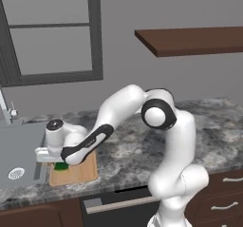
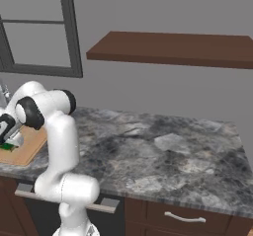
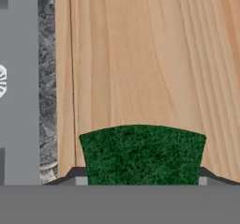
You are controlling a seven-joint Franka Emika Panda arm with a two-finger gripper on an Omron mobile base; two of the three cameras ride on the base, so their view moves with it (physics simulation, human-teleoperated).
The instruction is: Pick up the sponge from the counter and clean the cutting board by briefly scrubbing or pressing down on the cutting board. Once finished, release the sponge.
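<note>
The sponge (image 3: 142,155), dark green on top, sits between my two finger tips, and my gripper (image 3: 140,177) is shut on it. The light tan cutting board (image 3: 150,59) spreads out under and beyond the sponge. From the left base view, the gripper (image 1: 59,163) hangs low over the board's (image 1: 81,172) left end, with the green sponge (image 1: 60,166) showing under the hand. The right base view shows the sponge (image 2: 6,146) at the board's (image 2: 28,143) near left. Whether the sponge presses on the wood I cannot tell. The board lies on the granite counter (image 1: 137,147).
The grey metal sink (image 1: 19,150) lies just left of the board, with its drain (image 1: 15,173) near the front. A dark brown wall shelf (image 1: 194,41) hangs above the counter's right part. A window (image 1: 52,36) stands behind the sink. Drawers (image 1: 223,193) lie below.
</note>
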